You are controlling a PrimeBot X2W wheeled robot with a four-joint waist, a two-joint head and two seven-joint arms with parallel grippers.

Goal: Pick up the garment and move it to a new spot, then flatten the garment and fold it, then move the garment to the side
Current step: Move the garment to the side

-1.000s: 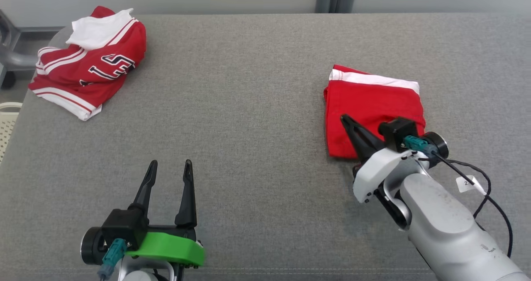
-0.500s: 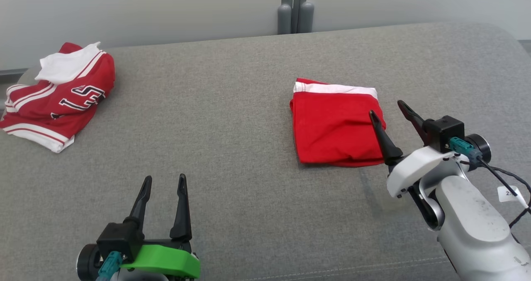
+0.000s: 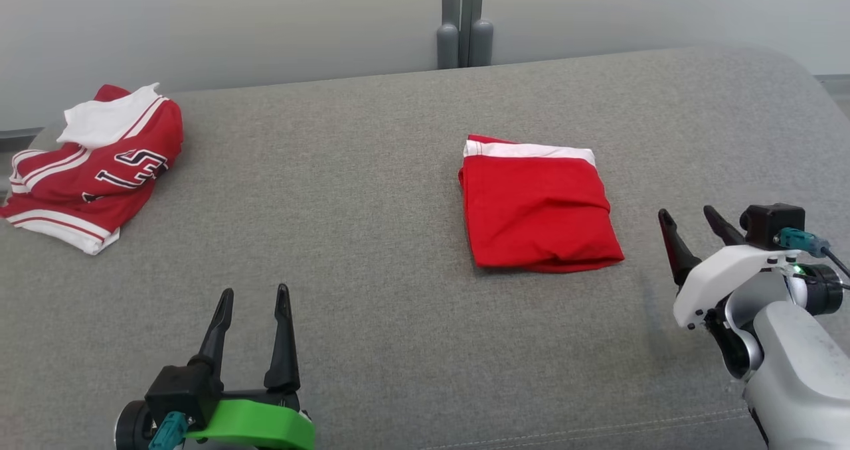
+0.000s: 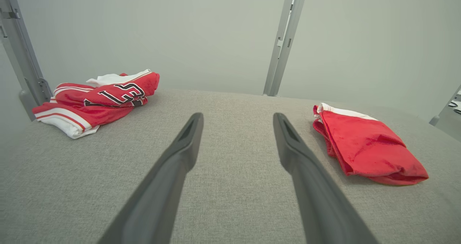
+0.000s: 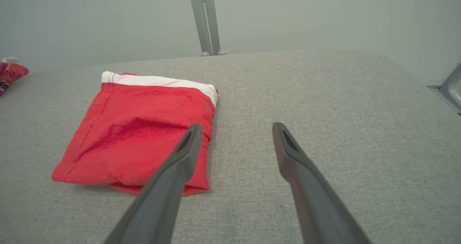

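right gripper now off folded red garment, maybe shorts, jaws spread | left gripper jaws spread | grey fabric tabletop, pale wall

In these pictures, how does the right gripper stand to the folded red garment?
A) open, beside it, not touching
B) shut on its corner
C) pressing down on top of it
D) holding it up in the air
A: in the head view the right gripper stands open with nothing between its fingers, to the right of the folded red garment, with a gap between them.
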